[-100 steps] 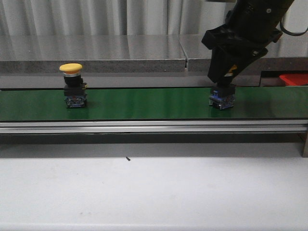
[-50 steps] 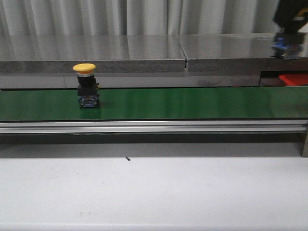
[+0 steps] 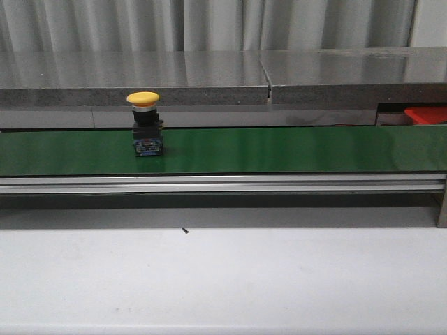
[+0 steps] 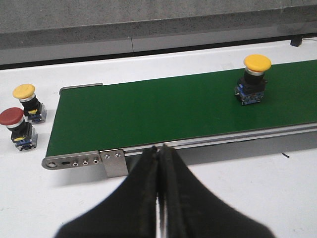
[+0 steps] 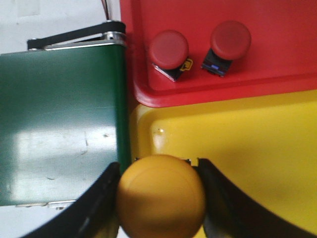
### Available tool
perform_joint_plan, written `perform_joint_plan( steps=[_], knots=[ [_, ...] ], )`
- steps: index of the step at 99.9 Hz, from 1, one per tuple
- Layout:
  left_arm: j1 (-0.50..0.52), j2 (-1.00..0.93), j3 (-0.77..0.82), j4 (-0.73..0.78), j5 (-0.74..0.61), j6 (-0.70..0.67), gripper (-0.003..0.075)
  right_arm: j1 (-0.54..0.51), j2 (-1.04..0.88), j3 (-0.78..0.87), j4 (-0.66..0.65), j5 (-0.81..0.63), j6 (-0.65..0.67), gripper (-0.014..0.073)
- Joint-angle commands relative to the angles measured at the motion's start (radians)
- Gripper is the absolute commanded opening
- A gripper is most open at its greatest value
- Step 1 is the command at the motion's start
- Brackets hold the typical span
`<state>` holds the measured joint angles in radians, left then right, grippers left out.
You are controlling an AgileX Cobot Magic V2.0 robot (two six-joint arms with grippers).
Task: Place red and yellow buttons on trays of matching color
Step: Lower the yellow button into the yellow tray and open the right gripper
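I see the green belt [image 3: 279,150] carrying one yellow button [image 3: 144,124]. My right gripper [image 5: 159,198] clasps another yellow button [image 5: 161,196] above the yellow tray [image 5: 247,144], I think to drop it there; the red tray [image 5: 277,64] holds two red buttons. My left gripper [image 4: 159,163] is clenched, empty. The held button hides its own body.

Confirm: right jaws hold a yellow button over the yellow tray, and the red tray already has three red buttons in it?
Not quite. The red tray holds two red buttons, not three; the right wrist view shows it. The rest stands: the right gripper grips a yellow button at the edge of the yellow tray.
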<state>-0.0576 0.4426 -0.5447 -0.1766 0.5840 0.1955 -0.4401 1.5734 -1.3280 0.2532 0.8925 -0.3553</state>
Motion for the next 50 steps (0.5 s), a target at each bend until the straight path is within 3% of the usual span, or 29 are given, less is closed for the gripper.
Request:
perform_joint_plan(
  steps=[1,15,50],
  knots=[
    [-0.007,0.004,-0.027,-0.017,-0.067,-0.004,-0.0019,-0.008,-0.007,0.006,0.017,-0.092,-0.001,0.0216],
    [-0.007,0.004,-0.027,-0.017,-0.067,-0.004,-0.0019,-0.008,0.049,0.048,0.020,-0.171,-0.001,0.0216],
    [-0.007,0.004,-0.027,-0.017,-0.067,-0.004,-0.0019,-0.008,0.164,0.051,0.020,-0.209,-0.001,0.0216]
  ],
)
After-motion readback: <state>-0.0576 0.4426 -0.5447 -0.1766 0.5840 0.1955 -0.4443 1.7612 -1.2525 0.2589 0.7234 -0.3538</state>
